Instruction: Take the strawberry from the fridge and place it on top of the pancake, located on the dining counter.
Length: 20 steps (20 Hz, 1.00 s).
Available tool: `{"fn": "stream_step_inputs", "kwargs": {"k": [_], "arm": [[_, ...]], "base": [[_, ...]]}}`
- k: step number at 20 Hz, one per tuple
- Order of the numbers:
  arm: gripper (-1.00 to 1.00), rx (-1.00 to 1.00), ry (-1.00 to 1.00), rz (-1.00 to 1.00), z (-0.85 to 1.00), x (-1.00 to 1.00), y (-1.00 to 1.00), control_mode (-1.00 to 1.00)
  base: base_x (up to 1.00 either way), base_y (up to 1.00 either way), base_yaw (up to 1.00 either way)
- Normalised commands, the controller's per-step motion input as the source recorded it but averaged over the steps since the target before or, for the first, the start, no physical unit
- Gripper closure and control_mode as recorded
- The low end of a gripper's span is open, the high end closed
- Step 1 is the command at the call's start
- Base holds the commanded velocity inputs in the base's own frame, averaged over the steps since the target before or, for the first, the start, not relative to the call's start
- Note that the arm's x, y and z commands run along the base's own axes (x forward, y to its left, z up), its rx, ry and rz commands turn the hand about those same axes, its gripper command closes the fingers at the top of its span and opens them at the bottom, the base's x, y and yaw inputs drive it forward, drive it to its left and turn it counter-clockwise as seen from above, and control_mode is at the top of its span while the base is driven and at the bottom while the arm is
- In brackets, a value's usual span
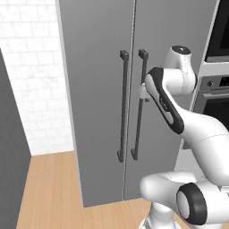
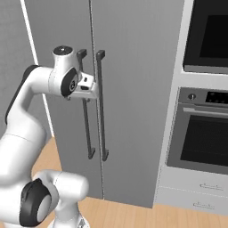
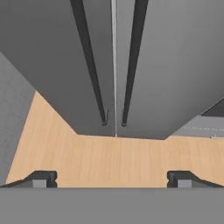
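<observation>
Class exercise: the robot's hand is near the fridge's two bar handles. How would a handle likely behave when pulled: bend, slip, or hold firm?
The right handle looks like a straight dark bar fixed at both ends, so probably stiff. It appears smooth, so the open hand might slip along it. The tall fridge door likely swings heavily.

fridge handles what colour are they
Dark, near black, against the flat grey fridge doors. The two handles show best in the left base view.

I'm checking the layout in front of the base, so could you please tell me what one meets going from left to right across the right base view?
The robot arm, its hand at the fridge's two dark bar handles: left handle, then right handle, then the built-in ovens.
</observation>
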Motion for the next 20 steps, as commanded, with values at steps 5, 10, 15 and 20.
{"fn": "stream_step_inputs", "kwargs": {"k": [5, 10, 15, 20], "arm": [[-1.0, 0.0, -0.18, -0.02, -0.09, 0.99, -0.25, -1.0], [-1.0, 0.0, 0.0, 0.0, 0.0, 0.8, -0.05, -1.0], [-1.0, 0.0, -0.04, -0.01, 0.0, 0.53, -0.02, -1.0], [-1.0, 0.0, -0.1, -0.03, 0.0, 0.51, -0.04, -1.0]], "base": [[0.0, 0.0, 0.0], [0.0, 0.0, 0.0], [0.0, 0.0, 0.0], [0.0, 0.0, 0.0]]}}
